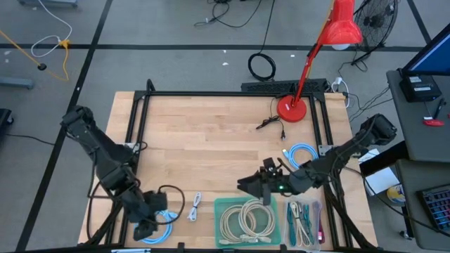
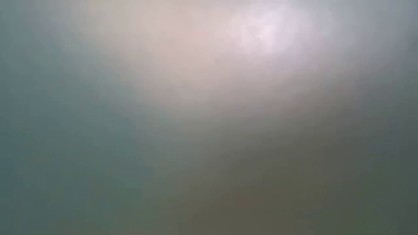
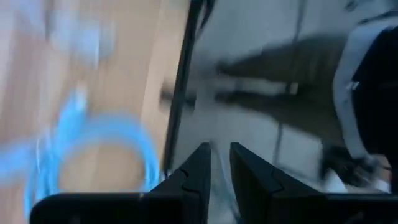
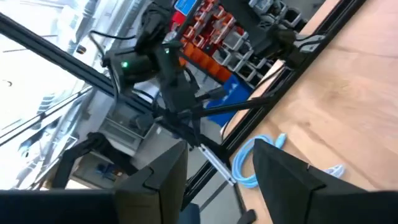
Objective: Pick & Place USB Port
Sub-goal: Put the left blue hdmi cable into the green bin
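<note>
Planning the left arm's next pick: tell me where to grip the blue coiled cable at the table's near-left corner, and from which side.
Likely best: pinch the ring of the blue coiled cable across one arc, coming straight down. It lies flat, so its sides offer little to clamp. Choose the arc toward the table's middle, away from the black edge rail. The left gripper is well above it.

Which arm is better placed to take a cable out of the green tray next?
The right, probably. Its end effector, fingers apart, hangs at the green tray's far edge, beside the coiled beige cables. The left end effector is over the blue cable at the table's near left corner.
</note>
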`<state>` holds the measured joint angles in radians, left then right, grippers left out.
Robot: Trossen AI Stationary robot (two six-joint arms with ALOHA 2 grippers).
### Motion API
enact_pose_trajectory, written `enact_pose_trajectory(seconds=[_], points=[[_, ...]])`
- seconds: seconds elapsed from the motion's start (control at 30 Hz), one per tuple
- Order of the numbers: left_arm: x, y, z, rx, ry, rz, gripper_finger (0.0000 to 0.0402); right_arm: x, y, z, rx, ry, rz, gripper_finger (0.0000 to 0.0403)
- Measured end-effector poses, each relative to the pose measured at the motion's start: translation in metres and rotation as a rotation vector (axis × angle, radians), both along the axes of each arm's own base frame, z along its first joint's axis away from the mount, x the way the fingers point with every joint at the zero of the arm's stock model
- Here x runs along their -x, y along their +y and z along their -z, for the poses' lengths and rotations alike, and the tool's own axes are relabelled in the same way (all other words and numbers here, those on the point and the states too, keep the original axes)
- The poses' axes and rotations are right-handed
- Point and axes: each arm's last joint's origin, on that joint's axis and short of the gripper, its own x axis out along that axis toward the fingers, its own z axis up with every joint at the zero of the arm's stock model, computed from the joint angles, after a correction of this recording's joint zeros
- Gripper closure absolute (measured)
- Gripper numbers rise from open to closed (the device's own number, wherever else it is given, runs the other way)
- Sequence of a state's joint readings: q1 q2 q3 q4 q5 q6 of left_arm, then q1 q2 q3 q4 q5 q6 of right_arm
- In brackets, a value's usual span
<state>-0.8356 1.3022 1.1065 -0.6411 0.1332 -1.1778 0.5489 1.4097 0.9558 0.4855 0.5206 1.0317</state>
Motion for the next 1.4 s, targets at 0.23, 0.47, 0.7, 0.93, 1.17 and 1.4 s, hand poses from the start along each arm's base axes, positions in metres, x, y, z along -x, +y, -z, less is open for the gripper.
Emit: enact_pose_trajectory(seconds=[0.23, 0.47, 0.7, 0.93, 1.17, 1.4], points=[[0.034, 0.0, 0.014, -0.129, 0.308, -0.053, 0.0339, -0.01, -0.016, 0.001, -0.046, 0.017, -0.065, 0.0232], [0.043, 0.011, 0.033, -0.497, 0.289, 0.07, 0.0339, -0.021, -0.038, 0.002, -0.058, 0.037, -0.251, 0.0232], [0.012, 0.014, 0.054, -0.54, 0.302, 0.242, 0.0339, -0.026, -0.053, 0.002, -0.027, 0.036, -0.403, 0.0232], [-0.007, 0.016, 0.069, -0.501, 0.42, 0.102, 0.0339, -0.028, -0.059, 0.006, -0.023, 0.069, -0.461, 0.0232], [0.0, 0.004, 0.075, -0.305, 0.881, -0.49, 0.0339, -0.028, -0.062, 0.005, -0.037, 0.066, -0.452, 0.0232], [0.018, -0.042, 0.073, -0.083, 0.901, -0.786, 0.0339, -0.028, -0.062, 0.005, -0.002, 0.057, -0.454, 0.0232]])
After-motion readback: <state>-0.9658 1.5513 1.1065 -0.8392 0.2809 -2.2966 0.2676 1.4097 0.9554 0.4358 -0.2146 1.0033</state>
